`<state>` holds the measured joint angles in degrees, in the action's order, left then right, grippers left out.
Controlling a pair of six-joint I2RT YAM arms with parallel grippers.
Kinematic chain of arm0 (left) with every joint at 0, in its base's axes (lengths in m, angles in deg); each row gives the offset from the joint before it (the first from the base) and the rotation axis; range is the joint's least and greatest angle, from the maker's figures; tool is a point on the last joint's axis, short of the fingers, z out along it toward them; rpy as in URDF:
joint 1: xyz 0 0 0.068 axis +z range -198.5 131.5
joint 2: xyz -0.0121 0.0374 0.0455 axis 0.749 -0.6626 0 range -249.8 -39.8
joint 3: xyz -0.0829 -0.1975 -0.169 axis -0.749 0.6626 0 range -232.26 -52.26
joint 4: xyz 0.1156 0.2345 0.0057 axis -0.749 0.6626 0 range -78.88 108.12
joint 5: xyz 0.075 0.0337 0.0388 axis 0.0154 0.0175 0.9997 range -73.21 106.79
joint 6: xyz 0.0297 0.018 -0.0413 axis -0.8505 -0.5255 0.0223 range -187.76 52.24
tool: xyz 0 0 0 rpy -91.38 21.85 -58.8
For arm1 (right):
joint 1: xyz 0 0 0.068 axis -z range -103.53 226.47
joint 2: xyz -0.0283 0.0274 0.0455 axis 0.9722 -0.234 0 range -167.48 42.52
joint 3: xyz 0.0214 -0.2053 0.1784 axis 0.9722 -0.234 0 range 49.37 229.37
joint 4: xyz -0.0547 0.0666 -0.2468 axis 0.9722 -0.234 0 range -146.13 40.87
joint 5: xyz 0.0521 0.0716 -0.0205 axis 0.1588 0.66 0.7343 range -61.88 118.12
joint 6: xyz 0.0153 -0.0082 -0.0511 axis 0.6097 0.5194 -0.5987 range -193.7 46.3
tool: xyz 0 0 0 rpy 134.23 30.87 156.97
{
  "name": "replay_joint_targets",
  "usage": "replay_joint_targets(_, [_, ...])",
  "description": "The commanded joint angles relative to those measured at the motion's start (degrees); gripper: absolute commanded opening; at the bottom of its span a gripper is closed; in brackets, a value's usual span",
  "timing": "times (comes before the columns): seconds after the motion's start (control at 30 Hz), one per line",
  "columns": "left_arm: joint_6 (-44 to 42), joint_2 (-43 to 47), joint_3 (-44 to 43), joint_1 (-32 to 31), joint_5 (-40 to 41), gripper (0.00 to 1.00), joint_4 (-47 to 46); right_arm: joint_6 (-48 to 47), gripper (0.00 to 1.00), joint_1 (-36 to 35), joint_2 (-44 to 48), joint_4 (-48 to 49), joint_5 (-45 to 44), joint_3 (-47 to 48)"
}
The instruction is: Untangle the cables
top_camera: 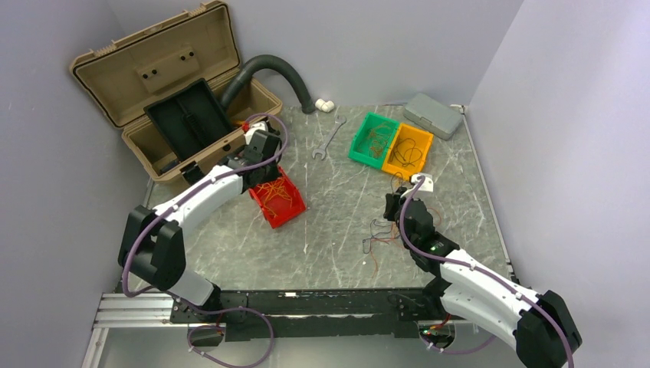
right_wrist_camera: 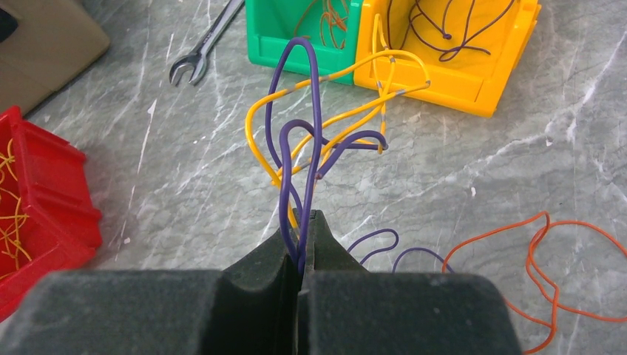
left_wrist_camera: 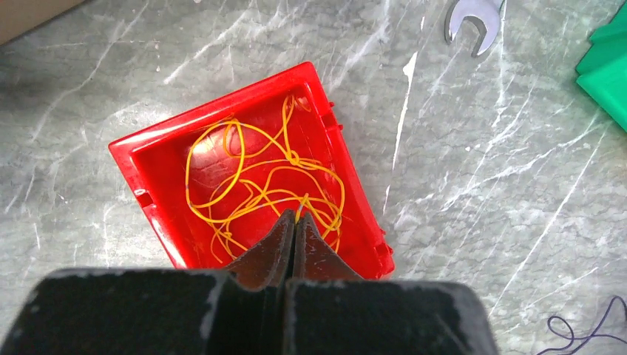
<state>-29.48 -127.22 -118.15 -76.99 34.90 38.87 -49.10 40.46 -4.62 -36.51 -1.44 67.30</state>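
**Right tool has a purple/yellow snarl up in the air, left tool sits shut over the red bin**

The right tool [right_wrist_camera: 301, 222] is pinched tight on a purple cable [right_wrist_camera: 316, 111]. That cable loops up and threads through a yellow cable [right_wrist_camera: 251, 133], and both hang in front of the green bin [right_wrist_camera: 296, 52] and yellow bin [right_wrist_camera: 473, 85]. More loose strands lie on the tabletop [right_wrist_camera: 480, 170] below, an orange cable [right_wrist_camera: 531, 259] among them. The left tool [left_wrist_camera: 294, 222] is closed too, over the red bin [left_wrist_camera: 140, 163] of yellow cables [left_wrist_camera: 244, 185]. One strand runs right up to its tip, but I can't tell if it's actually nipped. If I were driving, I'd bring the left over, grab the yellow well away from the crossing, then draw the two apart slowly and sideways. Yanking would probably just cinch the loop.
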Motion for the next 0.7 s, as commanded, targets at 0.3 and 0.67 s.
replay_joint_targets(0.3, [2.8,-9.2,2.5,-0.3,-4.5,0.00,-2.5,0.3,0.00,0.2,1.1,2.9,-0.6,-0.6])
replay_joint_targets(0.67, [-7.0,-8.4,3.9,1.9,-11.7,0.29,-10.6,0.4,0.00,0.3,1.2,0.6,0.1,0.5])
